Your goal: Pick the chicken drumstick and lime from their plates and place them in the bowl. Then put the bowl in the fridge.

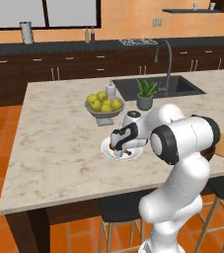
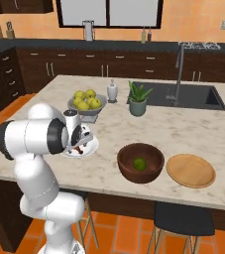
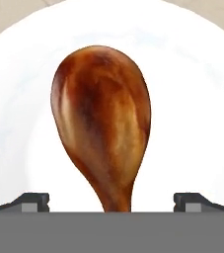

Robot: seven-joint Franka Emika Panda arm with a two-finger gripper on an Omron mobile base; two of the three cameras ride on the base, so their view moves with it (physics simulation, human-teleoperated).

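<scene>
Kitchen, island sink (image 1: 155, 86), dark cabinets (image 1: 74, 66), seemingly domestic

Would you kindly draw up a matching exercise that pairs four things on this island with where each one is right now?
Things:
1. lime
2. chicken drumstick
3. wooden plate
4. gripper

Places:
A. on the white plate
B. right of the bowl, bare
C. inside the bowl
D. open, just above the drumstick

Pairs: 1-C, 2-A, 3-B, 4-D

Glossy browned drumstick (image 3: 103, 123); smooth white plate (image 3: 192, 113) (glazed); wooden bowl (image 2: 140, 162)
</scene>
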